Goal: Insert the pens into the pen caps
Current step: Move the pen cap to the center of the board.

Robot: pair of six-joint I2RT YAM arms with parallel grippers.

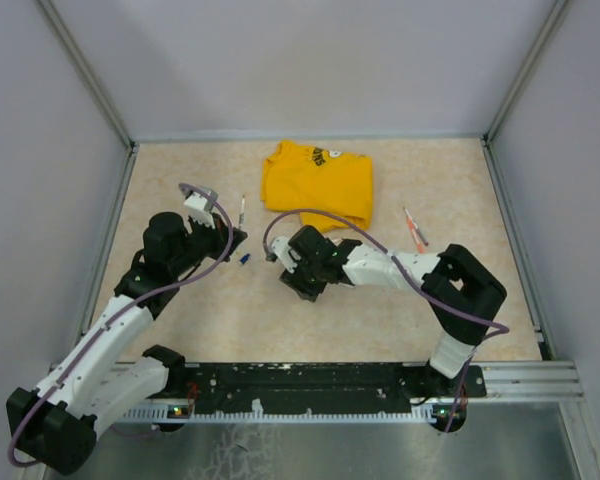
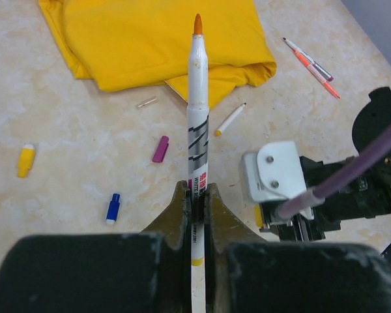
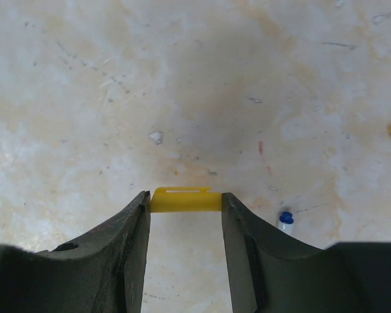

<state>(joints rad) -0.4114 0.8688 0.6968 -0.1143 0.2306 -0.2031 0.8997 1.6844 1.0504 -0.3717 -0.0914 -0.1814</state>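
1. Currently we have the left gripper (image 2: 195, 195) clamped on the white barrel of an orange-tipped pen (image 2: 197, 98). The tip points away from the wrist, out over the table (image 2: 65, 124).
2. We note the right gripper (image 3: 186, 210) pinching a yellow cap (image 3: 186, 199) crosswise between its fingertips, low over the table. We cannot tell whether the cap touches the surface, nor which end is open.
3. Pen and cap are not joined. In the top view the two grippers sit near each other but apart.
4. Loose on the table we count:
   - a blue cap (image 2: 113, 208)
   - a magenta cap (image 2: 161, 149)
   - a second yellow piece (image 2: 26, 160)
   - a yellow-tipped pen (image 2: 230, 120) just beside the folded yellow T-shirt (image 2: 156, 39)
   - two more pens (image 2: 311, 65), close together at the far right
5. Judgement: we can confirm no pen as capped, so the task looks to be at its first pairing with nearly everything left. An orange tip against a yellow cap makes us doubt the colour match.
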